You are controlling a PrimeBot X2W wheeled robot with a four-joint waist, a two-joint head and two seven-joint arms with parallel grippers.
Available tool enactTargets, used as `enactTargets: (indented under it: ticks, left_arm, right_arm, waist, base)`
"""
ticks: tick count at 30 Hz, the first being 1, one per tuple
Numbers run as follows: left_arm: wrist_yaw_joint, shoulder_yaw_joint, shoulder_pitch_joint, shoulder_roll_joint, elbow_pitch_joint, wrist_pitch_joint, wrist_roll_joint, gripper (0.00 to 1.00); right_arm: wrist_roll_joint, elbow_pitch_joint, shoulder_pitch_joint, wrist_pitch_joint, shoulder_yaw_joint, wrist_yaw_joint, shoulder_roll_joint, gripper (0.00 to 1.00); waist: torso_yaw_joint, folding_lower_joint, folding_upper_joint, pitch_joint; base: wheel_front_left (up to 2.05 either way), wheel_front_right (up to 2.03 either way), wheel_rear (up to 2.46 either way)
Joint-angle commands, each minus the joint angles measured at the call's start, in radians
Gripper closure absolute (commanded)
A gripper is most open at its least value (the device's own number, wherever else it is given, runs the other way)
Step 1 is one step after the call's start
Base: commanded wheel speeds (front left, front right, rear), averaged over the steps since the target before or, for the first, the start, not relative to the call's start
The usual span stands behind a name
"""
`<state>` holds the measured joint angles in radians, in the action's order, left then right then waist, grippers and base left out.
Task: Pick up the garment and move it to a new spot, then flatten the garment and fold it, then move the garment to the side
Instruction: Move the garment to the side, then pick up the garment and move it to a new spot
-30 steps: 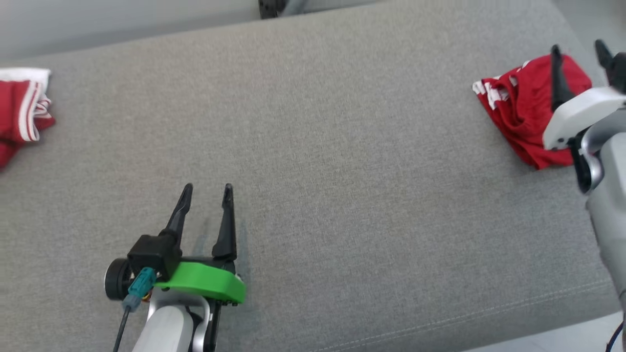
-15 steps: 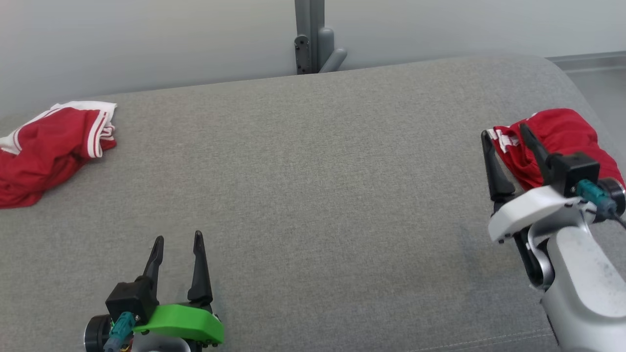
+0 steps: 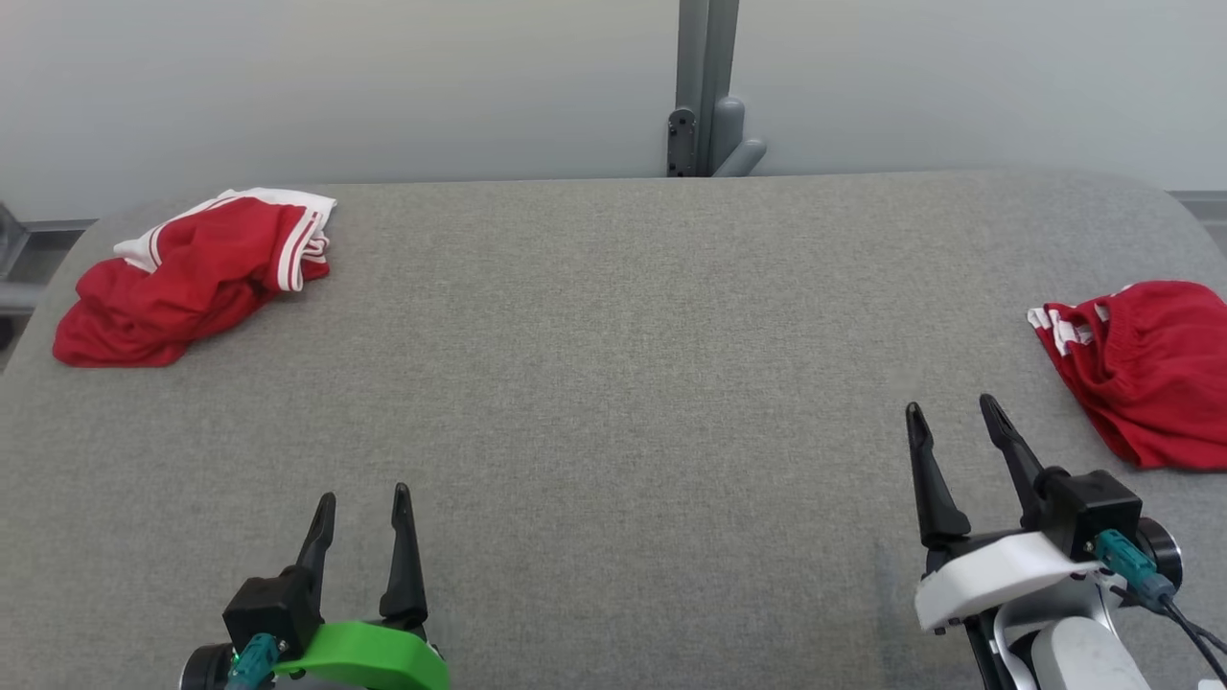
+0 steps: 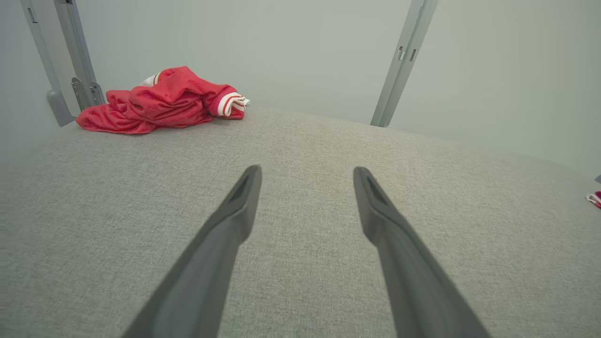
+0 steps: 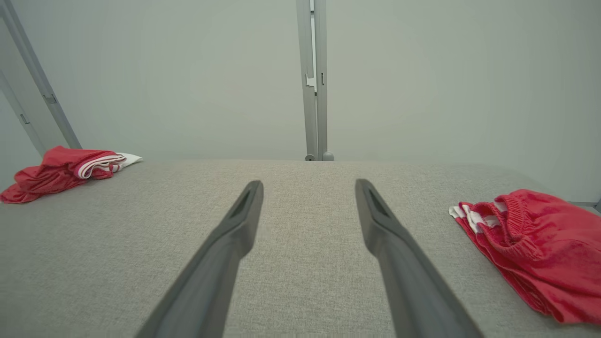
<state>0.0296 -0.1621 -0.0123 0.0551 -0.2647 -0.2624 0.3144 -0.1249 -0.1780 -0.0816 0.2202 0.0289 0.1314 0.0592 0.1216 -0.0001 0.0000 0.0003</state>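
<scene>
Left gripper [image 3: 364, 494] spread wide, empty, over near edge of grey padded worktop [image 3: 613, 364]. Right gripper [image 3: 951, 405] likewise released, holding nothing, near bunched red garment [image 3: 1141, 374] at right edge, not touching it. Second red garment [image 3: 192, 283] crumpled at far left corner, well apart

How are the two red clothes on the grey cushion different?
The left garment is bunched in a heap at the far left corner; the right garment lies flatter by the right edge. The left garment shows a broad white striped band; the right garment shows just a small white bit. Both are red, lying on the grey cushion.
</scene>
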Motion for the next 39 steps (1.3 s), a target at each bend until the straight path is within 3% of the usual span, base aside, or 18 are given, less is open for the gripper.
enactTargets:
  ticks: [1,27,36,39]
  left_arm:
    - [-0.005,-0.002,-0.003,-0.001,-0.004,-0.003,-0.009,0.00]
    - [-0.016,-0.007,-0.031,-0.004,-0.019,-0.003,-0.023,0.00]
    - [-0.013,-0.006,-0.041,-0.004,-0.012,-0.003,-0.034,0.00]
    - [-0.014,0.006,-0.042,-0.003,-0.006,-0.002,-0.042,0.00]
  right_arm:
    - [0.004,0.014,0.029,-0.003,-0.008,-0.001,-0.001,0.00]
    - [-0.057,0.054,0.114,0.012,0.001,-0.001,-0.008,0.00]
    - [-0.061,0.062,0.117,0.016,-0.009,-0.001,-0.008,0.00]
    - [-0.062,0.060,0.118,0.020,-0.010,-0.001,-0.008,0.00]
  waist:
    - [0.022,0.0001,0.0000,-0.010]
    - [0.033,0.0001,0.0000,-0.018]
    - [0.148,0.0001,0.0000,-0.018]
    - [0.217,0.0001,0.0000,-0.017]
  base:
    - [0.00,0.00,0.00]
    - [0.00,0.00,0.00]
    - [0.00,0.00,0.00]
    - [0.00,0.00,0.00]
